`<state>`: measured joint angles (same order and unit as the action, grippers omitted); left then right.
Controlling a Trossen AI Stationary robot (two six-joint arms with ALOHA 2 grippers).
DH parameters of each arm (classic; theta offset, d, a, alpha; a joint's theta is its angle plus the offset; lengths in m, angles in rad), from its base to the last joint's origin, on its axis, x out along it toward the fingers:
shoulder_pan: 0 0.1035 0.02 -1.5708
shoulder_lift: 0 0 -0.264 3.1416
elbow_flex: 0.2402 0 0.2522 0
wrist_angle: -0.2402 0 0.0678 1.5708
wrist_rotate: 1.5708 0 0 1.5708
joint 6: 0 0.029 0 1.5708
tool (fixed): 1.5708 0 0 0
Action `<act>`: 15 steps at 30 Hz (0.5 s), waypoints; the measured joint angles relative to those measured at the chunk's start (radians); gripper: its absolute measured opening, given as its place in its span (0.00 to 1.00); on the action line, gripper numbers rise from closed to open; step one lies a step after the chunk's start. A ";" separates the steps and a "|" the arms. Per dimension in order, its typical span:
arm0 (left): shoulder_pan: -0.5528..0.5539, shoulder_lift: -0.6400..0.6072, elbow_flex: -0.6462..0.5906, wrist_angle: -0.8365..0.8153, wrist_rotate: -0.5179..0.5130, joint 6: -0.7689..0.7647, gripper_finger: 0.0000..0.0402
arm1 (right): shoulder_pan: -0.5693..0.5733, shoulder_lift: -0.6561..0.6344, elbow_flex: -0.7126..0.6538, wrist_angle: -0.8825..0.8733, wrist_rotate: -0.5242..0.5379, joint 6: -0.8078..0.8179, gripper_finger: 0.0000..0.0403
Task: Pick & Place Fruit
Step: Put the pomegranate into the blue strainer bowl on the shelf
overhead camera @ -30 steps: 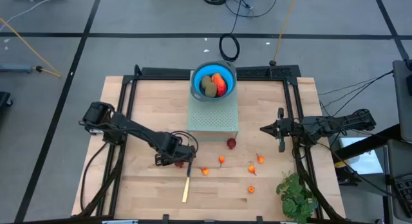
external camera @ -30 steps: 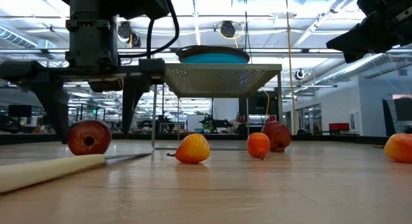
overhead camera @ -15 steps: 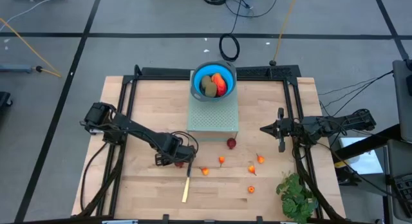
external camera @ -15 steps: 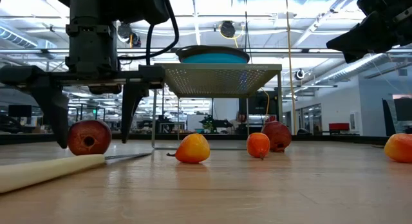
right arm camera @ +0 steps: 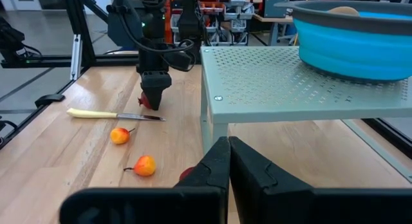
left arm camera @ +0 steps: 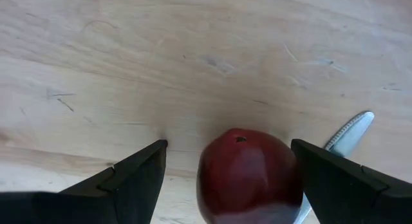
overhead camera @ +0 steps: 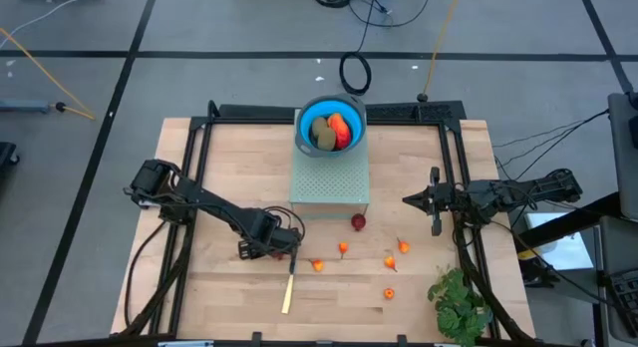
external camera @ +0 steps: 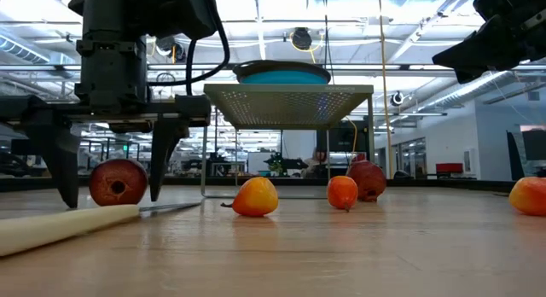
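Fruit: high view shows the scattered pieces on the light wooden table [overhead camera: 219, 307]. A dark red ball [overhead camera: 277, 251] sits under the left gripper [overhead camera: 271, 249], a second dark red ball [overhead camera: 358, 221] lies just in front of the pale green perforated metal stand [overhead camera: 330, 182], and small orange bits [overhead camera: 343, 248] are spread between the arms. The blue round bowl [overhead camera: 303, 136] on the stand already holds the red-orange oblong fruit [overhead camera: 342, 129] and olive-brown kiwi-like ovals [overhead camera: 324, 135]. The right gripper [overhead camera: 435, 200] waits at the right side, well apart from the fruit. A pale-handled slim knife [overhead camera: 288, 290] lies just beside the left gripper; a leafy green bunch [overhead camera: 457, 307] is at the front right corner.

Low view: left gripper fingers straddle the ball, tips near the table, spread wide, holding nothing.

Left wrist view: ball between the spread fingers, off-centre toward one finger, knife blade tip right beside it.

Right wrist view: right fingers pressed together, empty.

Step in hand, as I judge: grasp approach on the ball. Next move calls for closing on the ball without catching the blade, then lifting it to the bowl.

No readable brands, labels or writing.
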<state>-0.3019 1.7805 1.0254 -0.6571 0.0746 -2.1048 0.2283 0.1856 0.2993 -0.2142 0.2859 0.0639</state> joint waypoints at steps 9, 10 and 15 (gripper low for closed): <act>0.000 0.000 -0.001 0.007 0.001 0.021 0.80 | 0.000 0.000 0.000 0.000 0.000 0.000 0.00; 0.000 0.000 -0.001 0.008 0.003 0.024 0.78 | 0.000 0.000 0.000 0.000 0.000 0.000 0.00; 0.000 0.000 -0.003 0.001 0.008 0.026 0.60 | 0.000 0.000 0.000 0.000 0.000 0.000 0.00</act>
<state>-0.3019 1.7809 1.0223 -0.6565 0.0827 -2.0787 0.2279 0.1856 0.2993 -0.2142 0.2859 0.0635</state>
